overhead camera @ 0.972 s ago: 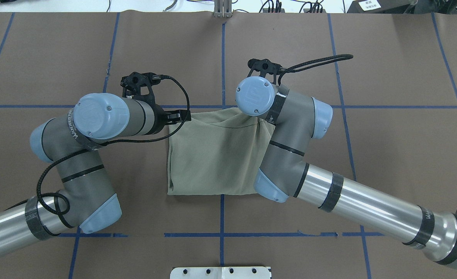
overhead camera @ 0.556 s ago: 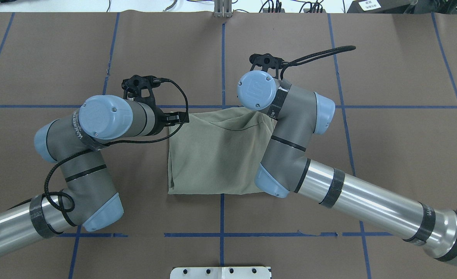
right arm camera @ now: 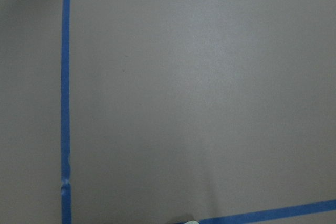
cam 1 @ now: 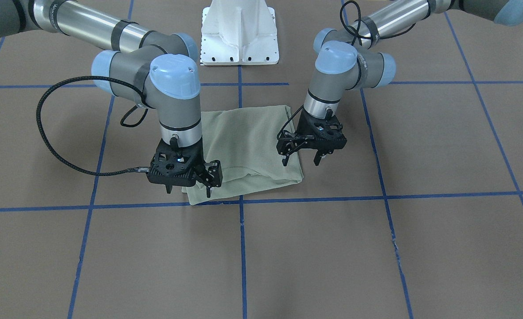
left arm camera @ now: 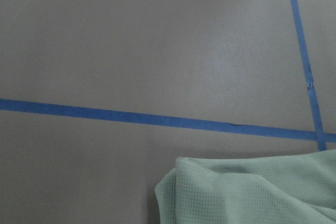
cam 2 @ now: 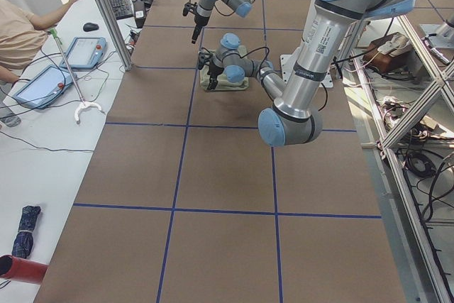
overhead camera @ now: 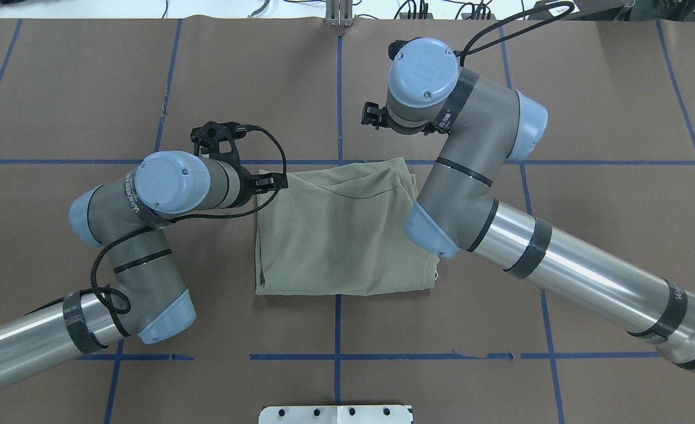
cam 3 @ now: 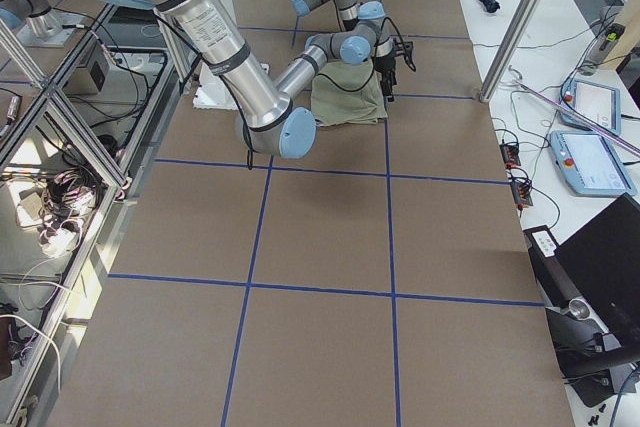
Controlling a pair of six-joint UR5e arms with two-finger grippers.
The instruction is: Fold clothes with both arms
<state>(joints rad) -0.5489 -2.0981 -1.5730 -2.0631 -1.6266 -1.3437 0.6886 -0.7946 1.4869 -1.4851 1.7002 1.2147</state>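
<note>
Sage-green shirt [overhead camera: 336, 235] lies folded, its far edge rumpled; you see left fingers [cam 1: 284, 158] and right fingers [cam 1: 208, 190] spread, empty.

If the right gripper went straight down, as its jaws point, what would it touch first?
The right gripper would probably meet the table cover, just beyond the far edge of the shirt; its wrist view shows almost only cover and blue tape. Height is unclear, so it might clip that edge.

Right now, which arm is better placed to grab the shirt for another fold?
Left, probably. The left gripper sits open, low at a corner of the shirt; the right gripper hangs open well above the table.
</note>
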